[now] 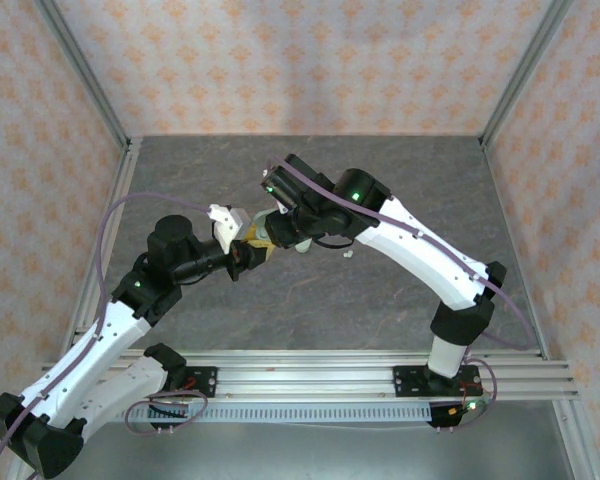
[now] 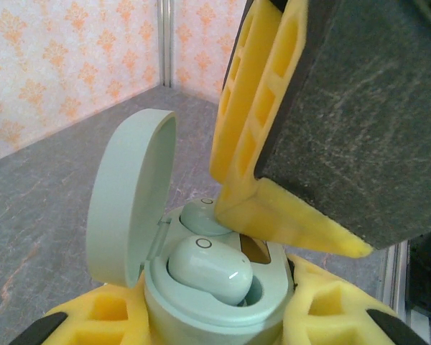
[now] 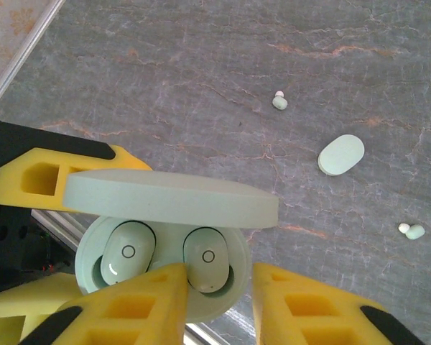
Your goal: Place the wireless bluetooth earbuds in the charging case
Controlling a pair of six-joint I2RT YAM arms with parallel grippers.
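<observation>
The left fingers (image 2: 108, 313) are clamping the mint oval plastic case (image 2: 201, 310) while the parted right fingers (image 3: 129, 309) are straddling a tiny, light, slick whitish-mint earbud (image 3: 208, 260), likely needing a side pinch.

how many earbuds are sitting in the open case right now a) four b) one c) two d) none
c: the right wrist view shows two earbuds seated side by side in the open case, just below its raised lid.
</observation>
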